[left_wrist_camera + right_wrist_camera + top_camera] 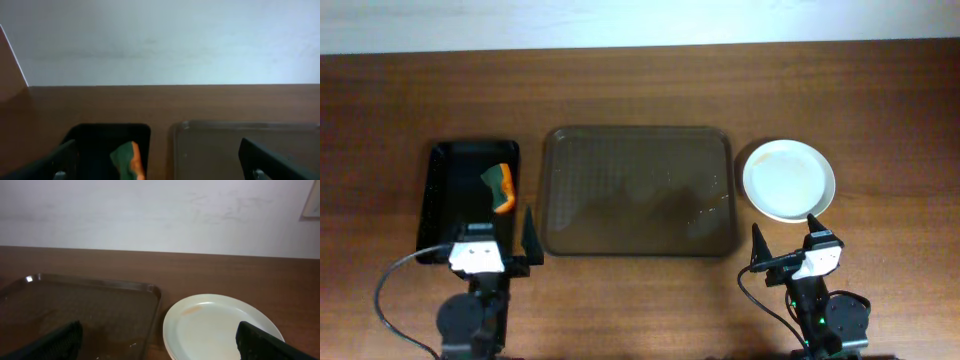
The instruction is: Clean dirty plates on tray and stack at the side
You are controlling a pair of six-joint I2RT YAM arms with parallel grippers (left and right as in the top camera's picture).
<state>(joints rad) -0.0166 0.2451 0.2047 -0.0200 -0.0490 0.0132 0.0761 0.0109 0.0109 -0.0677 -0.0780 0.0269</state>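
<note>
Claws spread wide, empty: left claw near black tray, right claw near a plate.

The left arm and right arm are black, each with a white block, pointy black fingers and a thin black cable looping beside it.

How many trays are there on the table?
2. The brown tray lies in the middle of the table. The smaller black tray lies just to its left and holds a green and orange sponge. None seems hidden.
</note>
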